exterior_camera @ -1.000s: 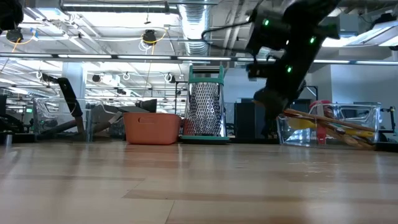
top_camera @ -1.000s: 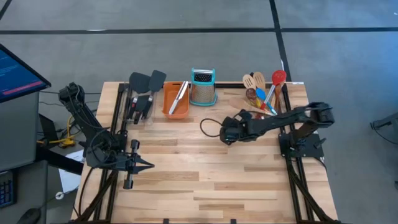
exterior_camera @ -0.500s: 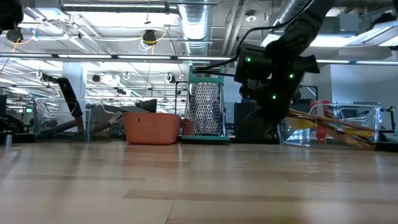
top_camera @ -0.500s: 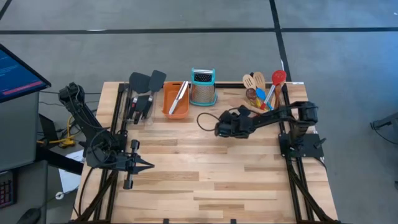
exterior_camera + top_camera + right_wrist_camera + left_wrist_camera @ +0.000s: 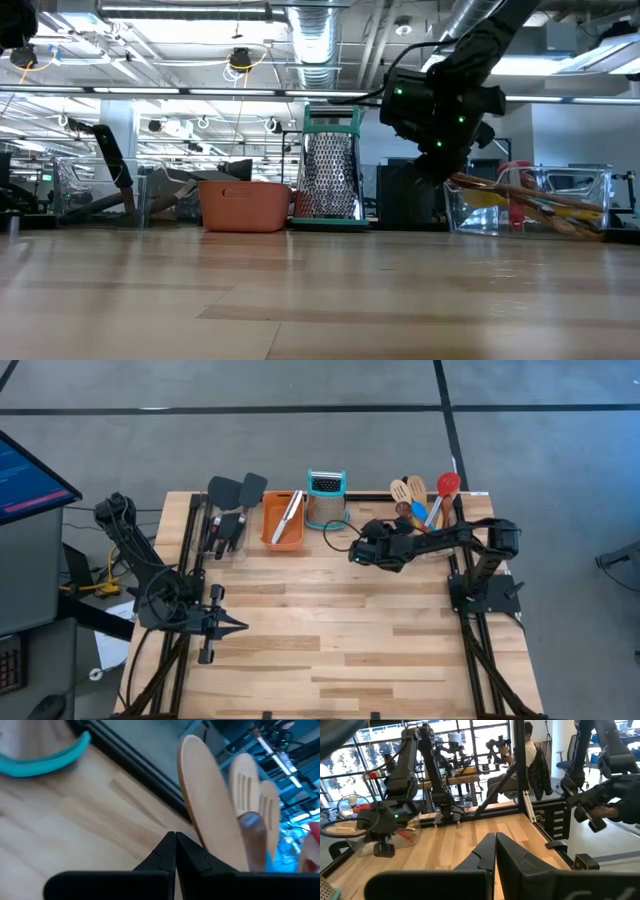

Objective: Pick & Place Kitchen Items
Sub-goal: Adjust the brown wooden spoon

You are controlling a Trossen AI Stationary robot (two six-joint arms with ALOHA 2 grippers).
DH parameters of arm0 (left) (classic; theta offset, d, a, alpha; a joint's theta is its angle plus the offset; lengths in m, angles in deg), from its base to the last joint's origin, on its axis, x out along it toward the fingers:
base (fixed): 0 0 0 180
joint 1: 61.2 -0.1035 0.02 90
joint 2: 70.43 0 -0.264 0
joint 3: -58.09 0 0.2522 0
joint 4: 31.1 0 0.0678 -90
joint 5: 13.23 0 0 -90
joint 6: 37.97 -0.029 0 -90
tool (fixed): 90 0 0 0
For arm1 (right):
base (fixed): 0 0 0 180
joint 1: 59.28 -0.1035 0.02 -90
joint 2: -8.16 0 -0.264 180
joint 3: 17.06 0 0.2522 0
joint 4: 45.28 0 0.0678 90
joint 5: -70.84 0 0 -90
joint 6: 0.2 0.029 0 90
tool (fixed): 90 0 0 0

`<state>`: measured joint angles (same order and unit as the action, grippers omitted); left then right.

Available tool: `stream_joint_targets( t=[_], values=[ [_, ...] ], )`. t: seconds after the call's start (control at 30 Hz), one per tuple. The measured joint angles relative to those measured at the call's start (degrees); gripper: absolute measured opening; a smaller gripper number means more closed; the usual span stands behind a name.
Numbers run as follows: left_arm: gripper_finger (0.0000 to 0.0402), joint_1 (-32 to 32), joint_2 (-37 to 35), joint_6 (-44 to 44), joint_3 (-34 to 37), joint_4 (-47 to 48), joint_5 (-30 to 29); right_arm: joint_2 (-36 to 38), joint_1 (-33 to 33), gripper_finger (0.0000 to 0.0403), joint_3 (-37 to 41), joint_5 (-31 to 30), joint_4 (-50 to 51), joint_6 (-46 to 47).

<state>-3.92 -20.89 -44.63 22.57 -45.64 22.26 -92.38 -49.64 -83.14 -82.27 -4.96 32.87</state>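
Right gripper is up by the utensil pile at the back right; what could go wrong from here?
The right gripper is shut and holds nothing, so pushing on could nudge the wooden spoon and slotted spatulas instead of grasping one. The box grater stands close beside it, so a sideways swing might tip it.

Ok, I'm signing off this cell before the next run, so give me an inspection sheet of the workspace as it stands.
Surface: wooden table, bare across the middle and front.
Job's things: utensils bunched at the back right; black turners at the back left.
Clutter: orange tray holding one utensil; box grater upright beside it.
Grippers: right gripper shut, empty, near the grater; left gripper shut, parked front left.
Cables: black loop at the right arm.
Surroundings: seated person beyond the table.
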Motion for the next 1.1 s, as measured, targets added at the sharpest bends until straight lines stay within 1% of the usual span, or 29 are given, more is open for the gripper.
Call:
stream_joint_targets(
  t=[0.1, 0.23, 0.4, 0.57, 0.7, 0.83, 1.0, 1.1],
  values=[
    [0.0002, 0.0, 0.0, 0.1, 0.0, 0.0, 0.0, 0.2, 1.5, 0.0000, 0.0, -1.3, 1.1, 0.0],
    [0.0002, 0.0, 0.0, 0.1, 0.0, 0.0, 0.0, 0.2, 4.0, 0.0000, 0.0, -1.3, 3.9, 0.2],
    [0.0002, 0.0, 0.0, 0.1, 0.0, 0.0, 0.0, 0.2, 6.4, 0.0000, 0.0, -1.4, 7.6, 3.9],
    [0.0002, 0.0, 0.0, 0.1, 0.0, 0.0, 0.1, 0.2, 7.4, 0.0000, 0.0, -1.8, 8.1, 4.9],
    [0.0002, 0.0, 0.0, 0.1, 0.0, 0.1, 0.1, 0.3, 7.8, 0.0000, 0.0, -3.7, 8.5, 8.0],
    [0.0002, 0.0, 0.0, 0.7, 0.0, 0.2, 0.3, 1.1, 9.2, 0.0000, 0.0, -4.2, 9.1, 10.6],
    [0.0002, 0.0, 0.0, 1.1, 0.0, 0.3, 0.3, 4.2, 10.3, 0.0000, 0.0, -4.4, 9.8, 11.0],
    [0.0002, 0.0, 0.1, 1.1, 0.0, 0.4, 0.3, 7.3, 11.0, 0.0000, 0.0, -4.4, 10.0, 10.2]
  ],
)
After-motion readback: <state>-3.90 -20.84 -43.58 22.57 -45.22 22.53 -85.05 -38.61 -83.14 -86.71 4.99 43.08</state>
